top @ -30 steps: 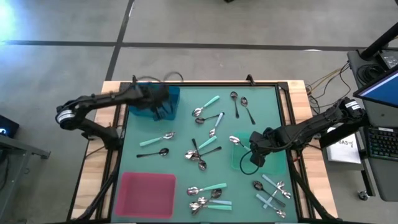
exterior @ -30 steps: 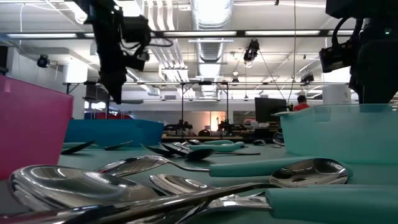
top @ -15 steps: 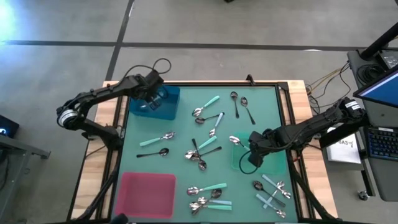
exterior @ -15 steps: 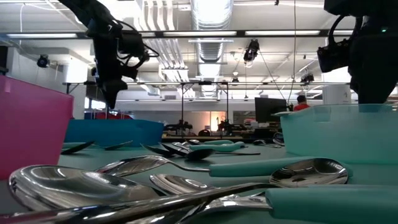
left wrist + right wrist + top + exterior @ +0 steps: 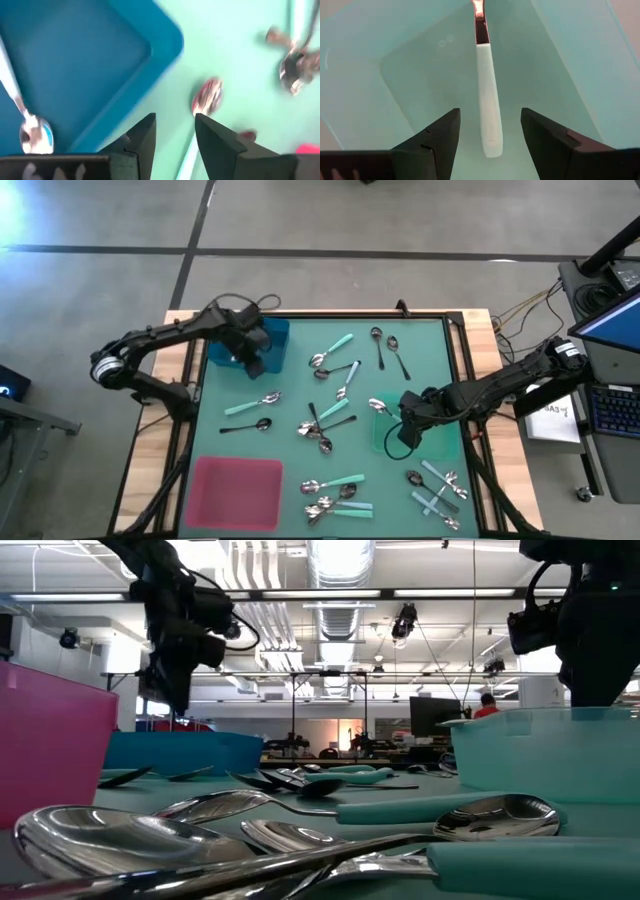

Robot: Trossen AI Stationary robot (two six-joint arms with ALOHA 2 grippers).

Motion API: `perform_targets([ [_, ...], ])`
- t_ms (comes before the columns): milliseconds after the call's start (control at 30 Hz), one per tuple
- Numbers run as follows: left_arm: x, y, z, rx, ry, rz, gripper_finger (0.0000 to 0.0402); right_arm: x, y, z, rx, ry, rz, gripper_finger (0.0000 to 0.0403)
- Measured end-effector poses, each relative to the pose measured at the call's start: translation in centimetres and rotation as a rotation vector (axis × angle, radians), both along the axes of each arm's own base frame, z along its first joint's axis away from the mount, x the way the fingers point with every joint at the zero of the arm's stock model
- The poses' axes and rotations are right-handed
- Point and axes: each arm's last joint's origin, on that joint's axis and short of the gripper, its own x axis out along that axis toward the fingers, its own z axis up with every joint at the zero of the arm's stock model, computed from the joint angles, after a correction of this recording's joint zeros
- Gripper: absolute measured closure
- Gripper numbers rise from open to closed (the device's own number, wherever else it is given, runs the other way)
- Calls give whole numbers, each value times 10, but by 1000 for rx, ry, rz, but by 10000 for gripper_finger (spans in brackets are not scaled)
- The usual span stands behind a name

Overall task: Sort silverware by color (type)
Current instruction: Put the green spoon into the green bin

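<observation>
Green matting covers the table (image 5: 440,340), which carries a pink tray (image 5: 236,492) at the near left, a blue tray (image 5: 222,352) at the far left and a pale green tray (image 5: 435,442) on the right. Over the blue tray's edge hangs the left hand (image 5: 254,363), fingers released and empty; a pale-handled spoon (image 5: 20,114) lies inside that tray. Above the green tray, the right hand (image 5: 404,436) is spread open over a mint-handled spoon (image 5: 487,112) lying in it. Remaining spoons (image 5: 330,423) lie scattered across the matting.
</observation>
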Motion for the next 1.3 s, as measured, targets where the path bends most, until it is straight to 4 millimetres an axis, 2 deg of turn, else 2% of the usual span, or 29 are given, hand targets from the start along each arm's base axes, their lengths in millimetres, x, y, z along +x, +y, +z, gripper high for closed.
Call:
perform_targets([
  [100, 2, -21, -7, -2, 111, -41, 281, 0, 0, 0, 0, 0, 0, 202],
  [267, 7, -62, -23, -9, 180, -183, 281, 0, 0, 0, -11, 1, 34, 202],
  [367, 5, -84, -37, 46, 251, -252, 281, 0, 0, 0, -20, 0, 55, 202],
  [467, 2, -98, -52, 121, 281, -269, 281, 0, 0, 0, -28, -1, 58, 202],
  [667, -2, -103, -73, 125, 254, -160, 281, 0, 0, 0, -29, -1, 62, 202],
  [1000, -17, -105, -94, 114, 288, -30, 286, 0, 0, 0, -29, -1, 62, 202],
  [1067, -18, -105, -96, 114, 289, -10, 299, 0, 0, 0, -28, -1, 62, 202],
  [1200, -15, -105, -93, 106, 275, 3, 357, 0, 0, 0, -26, -1, 56, 202],
  [1300, -10, -104, -86, 97, 262, 0, 361, 0, 0, 0, 2, 5, 37, 202],
])
